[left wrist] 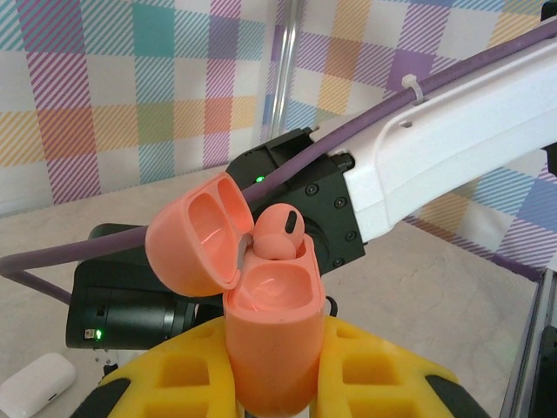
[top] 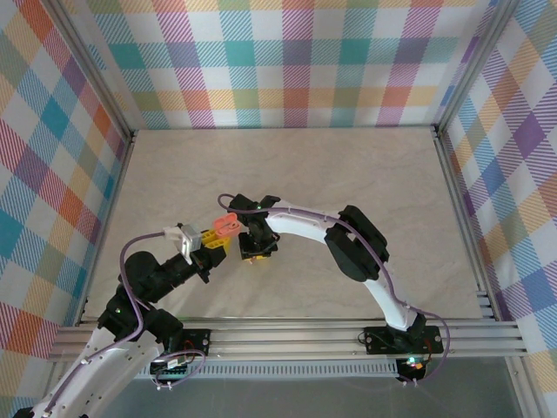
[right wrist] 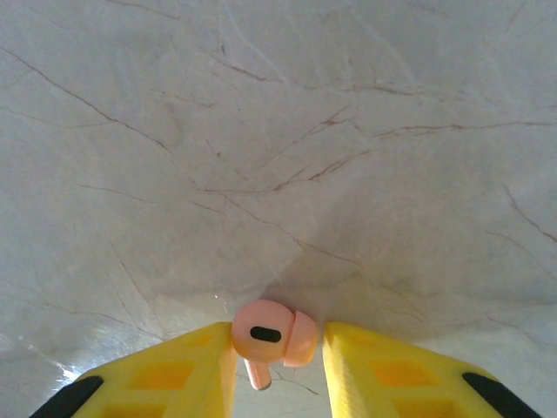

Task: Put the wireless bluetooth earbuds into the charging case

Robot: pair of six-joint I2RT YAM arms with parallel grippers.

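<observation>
yellow fingers [left wrist: 178, 370] of my left tool [left wrist: 271, 348] are sitting closest to the lens in the left wrist view. they are clamping the lower body of the salmon-pink charging case [left wrist: 265, 322] between them and holding it upright.

working down from the biggest things: the pale marbled tabletop [top: 287, 165] is spreading out ahead of my bases, and checked walls [top: 287, 61] in pastel colours are closing it in on three sides. my right arm [top: 305, 222] is arching in from the right and bending down toward the middle, so that my right tool [top: 258, 250] is pointing at the tabletop just beside the case in my left tool. from the left wrist camera i am seeing that arm's white link and black wrist right behind the open case.

the case's lid is hanging open, hinged off to the left, and both hollows inside it are showing. a white case [left wrist: 35, 387] is lying shut on the tabletop, low on the left of the left wrist view and well apart from the pink one.

now the small things. one seated earbud [left wrist: 278, 233] is resting in the far well of the pink case, its rounded head poking above the rim. a loose salmon-pink earbud [right wrist: 261, 333] is sitting between the yellow fingers [right wrist: 383, 370] of my right tool [right wrist: 278, 331], stem pointing toward the camera. the jaws are standing narrow around it, the left finger touching it. i cannot tell whether the right finger is pressing on it too, so i cannot tell whether i am truly gripping it.
</observation>
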